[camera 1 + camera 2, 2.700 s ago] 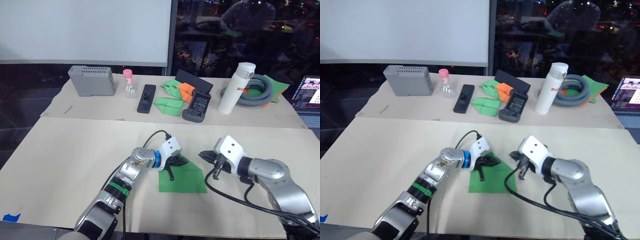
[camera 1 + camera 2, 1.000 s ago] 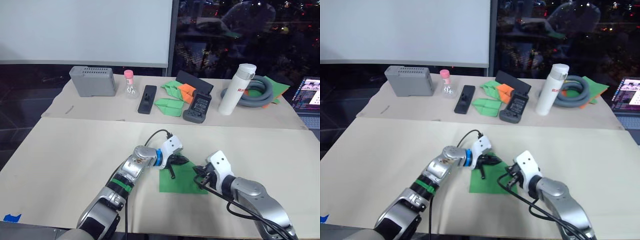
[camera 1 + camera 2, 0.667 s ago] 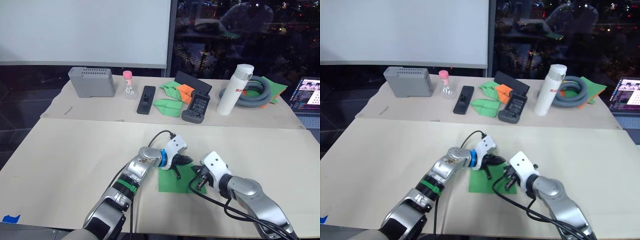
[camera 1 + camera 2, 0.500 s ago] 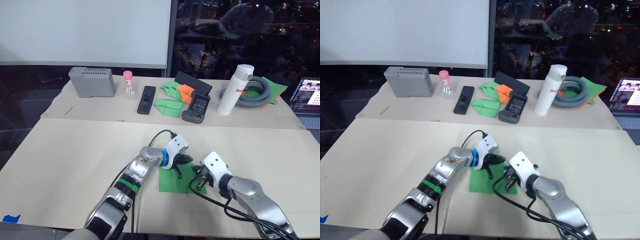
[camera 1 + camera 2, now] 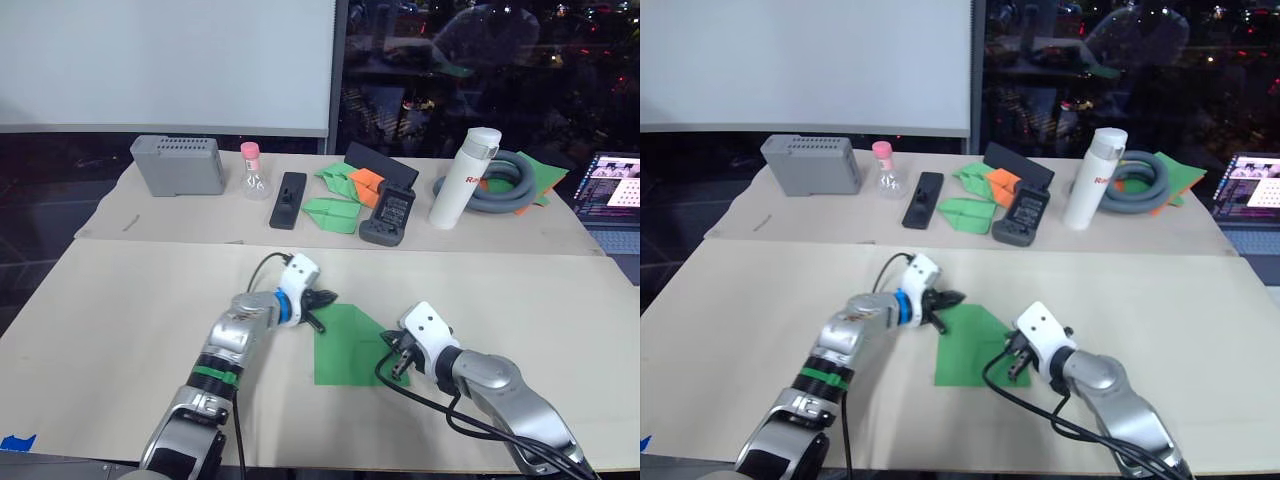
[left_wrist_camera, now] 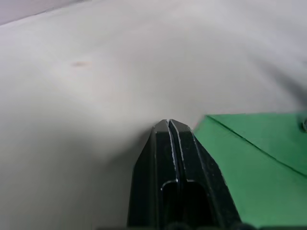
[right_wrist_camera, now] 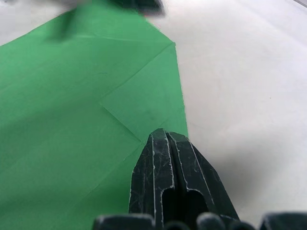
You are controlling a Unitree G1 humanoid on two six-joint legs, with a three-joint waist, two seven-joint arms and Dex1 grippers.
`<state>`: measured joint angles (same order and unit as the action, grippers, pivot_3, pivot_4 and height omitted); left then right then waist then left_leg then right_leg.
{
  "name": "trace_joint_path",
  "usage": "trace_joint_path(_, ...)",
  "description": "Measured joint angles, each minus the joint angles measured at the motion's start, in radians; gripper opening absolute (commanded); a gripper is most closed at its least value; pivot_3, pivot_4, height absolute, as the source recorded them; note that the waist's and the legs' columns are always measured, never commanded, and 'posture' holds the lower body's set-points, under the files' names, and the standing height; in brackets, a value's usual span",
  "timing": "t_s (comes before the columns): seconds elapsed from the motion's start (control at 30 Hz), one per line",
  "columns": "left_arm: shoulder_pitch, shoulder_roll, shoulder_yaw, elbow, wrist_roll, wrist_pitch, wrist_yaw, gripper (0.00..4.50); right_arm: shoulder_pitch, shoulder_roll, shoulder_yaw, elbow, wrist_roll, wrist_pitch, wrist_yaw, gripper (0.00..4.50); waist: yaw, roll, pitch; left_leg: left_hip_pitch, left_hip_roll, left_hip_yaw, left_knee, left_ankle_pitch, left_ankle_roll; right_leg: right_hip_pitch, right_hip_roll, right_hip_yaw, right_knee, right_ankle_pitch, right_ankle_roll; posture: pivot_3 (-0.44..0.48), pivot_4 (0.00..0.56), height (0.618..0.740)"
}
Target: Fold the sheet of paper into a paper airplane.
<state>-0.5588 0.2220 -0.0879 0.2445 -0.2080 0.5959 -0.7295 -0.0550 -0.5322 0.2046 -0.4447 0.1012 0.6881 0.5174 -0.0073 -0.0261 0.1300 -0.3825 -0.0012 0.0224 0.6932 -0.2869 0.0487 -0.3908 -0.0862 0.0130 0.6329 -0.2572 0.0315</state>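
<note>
Fingers (image 7: 168, 158) together on green sheet of paper (image 5: 345, 345)

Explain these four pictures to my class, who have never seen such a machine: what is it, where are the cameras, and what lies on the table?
It is a two-armed robot. Two pictures come from cameras on its head, two from its wrists. On the table lies a sheet of paper, bright green, partly folded with one corner turned in. The left gripper, shut, sits at the sheet's far left corner; the right gripper, also shut, rests on its right edge. Neither holds anything. Behind stand a grey box and a white bottle.
</note>
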Motion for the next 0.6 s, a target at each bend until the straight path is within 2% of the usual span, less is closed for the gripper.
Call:
trace_joint_path(0.1,0.009,0.056,0.099,-0.113,-0.075,0.091,0.013,0.00,-0.020,0.007,0.005,0.017,0.000,0.000,0.006,0.03,-0.006,0.000,0.000,0.001,0.000,0.000,-0.001,0.000,0.000,0.000,-0.001,0.000,0.000,0.000,0.000,0.000,0.150,0.740)
trace_joint_path(0.17,0.033,0.099,0.127,-0.195,-0.109,0.143,0.015,0.00,-0.046,0.020,0.014,0.042,0.000,0.000,0.008,0.03,-0.009,0.000,0.000,0.003,0.000,0.000,-0.002,0.000,-0.001,0.001,-0.002,0.000,0.000,0.000,0.000,0.000,0.150,0.740)
trace_joint_path(0.33,0.163,0.154,0.132,-0.375,-0.175,0.262,0.019,0.00,-0.112,0.047,0.033,0.107,-0.006,-0.004,0.024,0.03,-0.010,-0.001,0.000,0.006,-0.001,0.001,-0.006,0.000,-0.002,0.002,-0.006,0.001,-0.001,0.001,-0.001,0.000,0.150,0.740)
trace_joint_path(0.5,0.239,0.147,0.120,-0.475,-0.210,0.329,0.063,0.00,-0.129,0.052,0.049,0.124,-0.016,-0.010,0.034,0.03,-0.010,-0.001,0.000,0.008,-0.001,0.001,-0.012,0.001,-0.004,0.001,-0.007,0.001,-0.003,0.001,-0.002,0.000,0.150,0.740)
trace_joint_path(0.6,0.253,0.102,0.113,-0.496,-0.237,0.361,0.103,0.80,-0.130,0.052,0.054,0.129,-0.022,-0.020,0.040,0.00,-0.010,-0.001,0.000,0.009,0.000,0.001,-0.014,0.002,-0.005,0.002,-0.007,0.001,-0.003,0.001,-0.002,0.000,0.150,0.740)
